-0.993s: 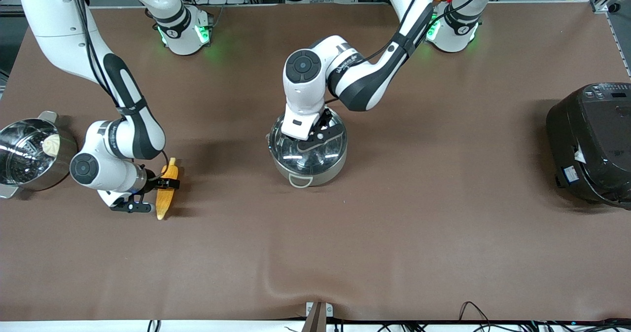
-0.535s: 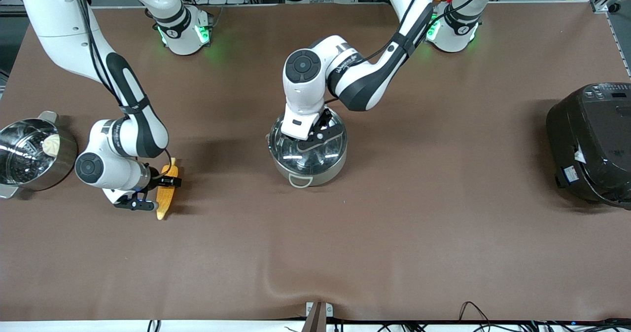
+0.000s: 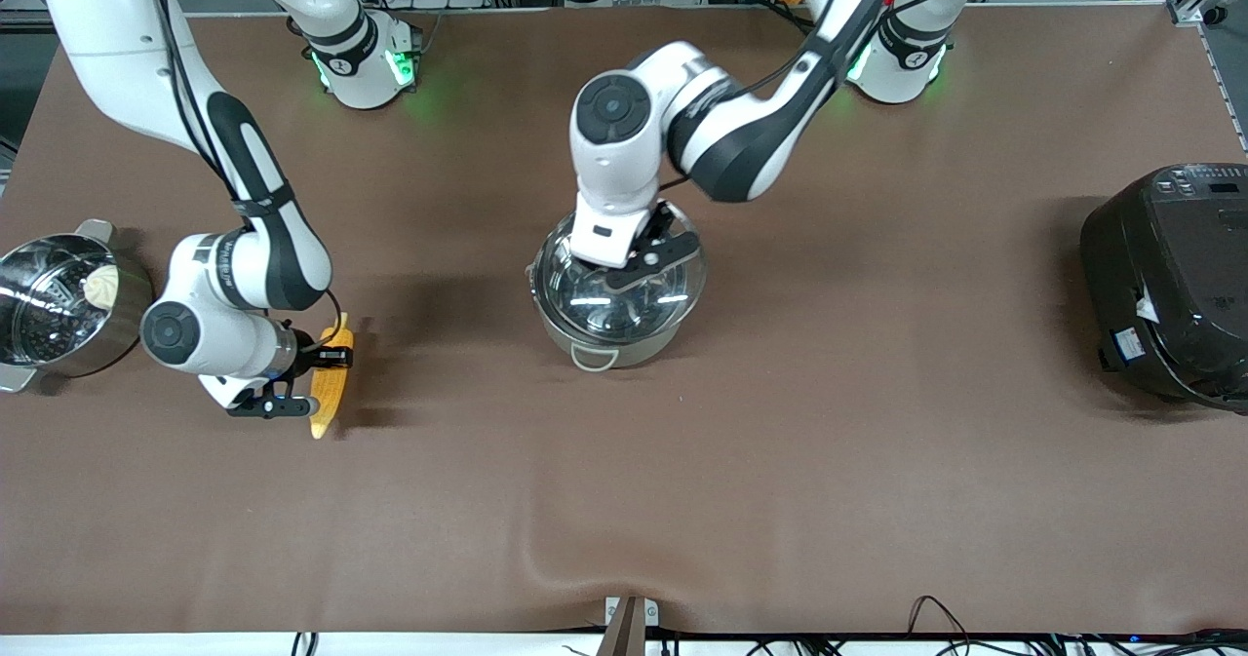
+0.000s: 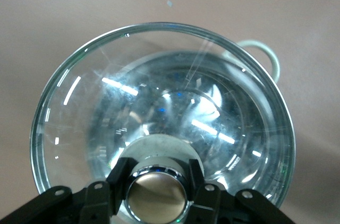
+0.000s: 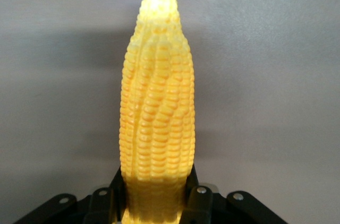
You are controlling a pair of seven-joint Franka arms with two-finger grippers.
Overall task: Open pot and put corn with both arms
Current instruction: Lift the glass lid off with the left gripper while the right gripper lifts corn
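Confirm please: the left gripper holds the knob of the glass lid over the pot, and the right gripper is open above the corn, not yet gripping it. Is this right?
Not quite. The right gripper is already closing around the corn; the right wrist view shows its fingers on both sides of the cob. The rest holds: the left gripper grips the knob of the glass lid over the pot.

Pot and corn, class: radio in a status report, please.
Left gripper shut on lid knob, lid lifted and tilted over pot. Right gripper closing around corn, near steamer pot. Nothing blocking between.
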